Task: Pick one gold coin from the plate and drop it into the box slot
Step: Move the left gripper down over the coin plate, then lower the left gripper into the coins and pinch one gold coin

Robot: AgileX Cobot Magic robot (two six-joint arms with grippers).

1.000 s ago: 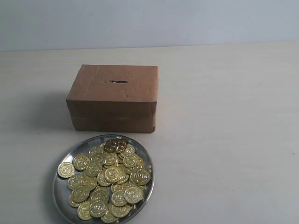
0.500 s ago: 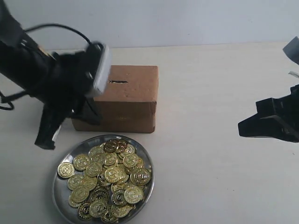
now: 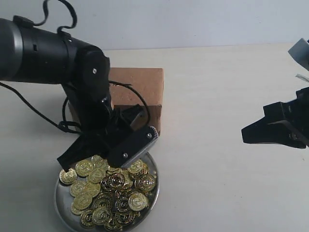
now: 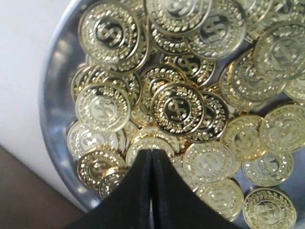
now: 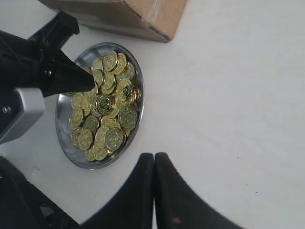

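Coins [image 3: 116,191], too many to count, fill 1 plate [image 3: 60,203] near 1 box [image 3: 140,83].

Exterior elevated, left wrist close, all share plate [image 4: 52,109]

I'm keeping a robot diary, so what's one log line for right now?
left hand shut, over coins in plate | right hand shut, over table | no coin seen held | box behind plate
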